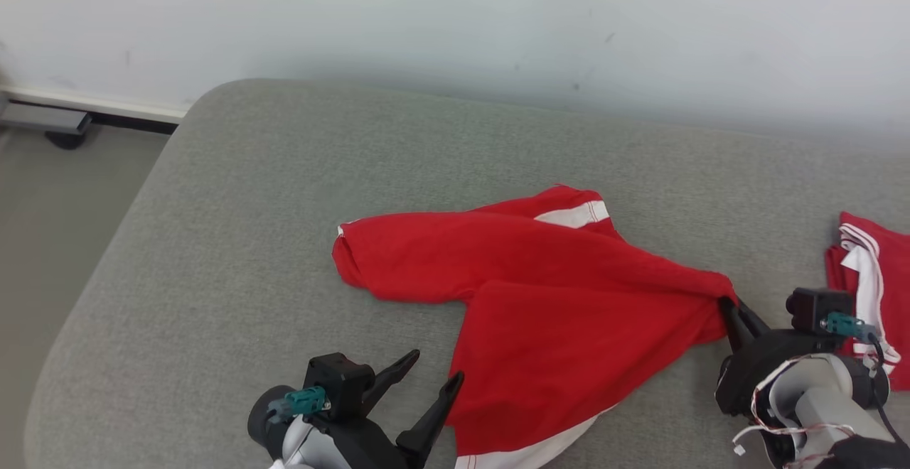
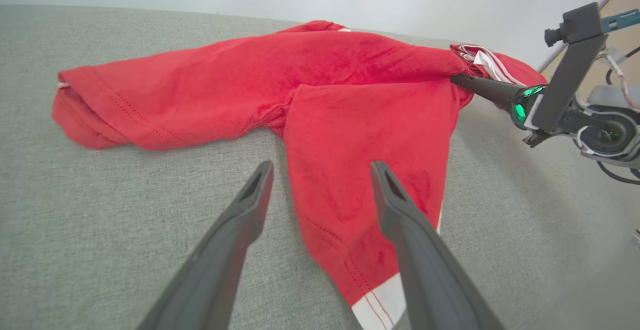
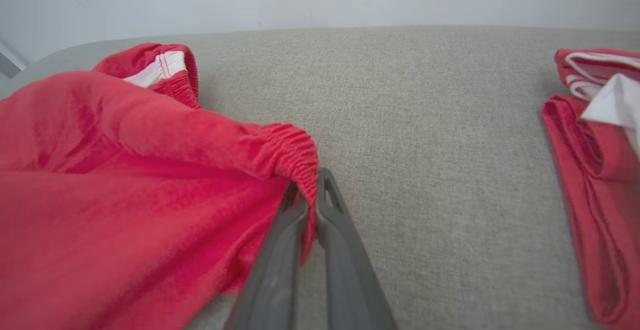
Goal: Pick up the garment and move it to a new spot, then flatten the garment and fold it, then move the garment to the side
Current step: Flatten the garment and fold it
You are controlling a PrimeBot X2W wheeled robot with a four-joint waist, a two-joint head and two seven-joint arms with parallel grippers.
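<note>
Red shorts (image 1: 554, 291) are pinched at the waistband by the right claw (image 3: 310, 184); the left claw (image 1: 437, 367), released beside their hem, should grip squarely.

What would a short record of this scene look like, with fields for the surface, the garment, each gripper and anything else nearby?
surface: grey fabric-covered table
garment: red shorts with white trim, crumpled, lying on the table
right gripper: shut on the elastic waistband of the shorts
left gripper: open, at the near leg hem, holding nothing
other: second red and white garment, to the right, apart from the shorts
</note>
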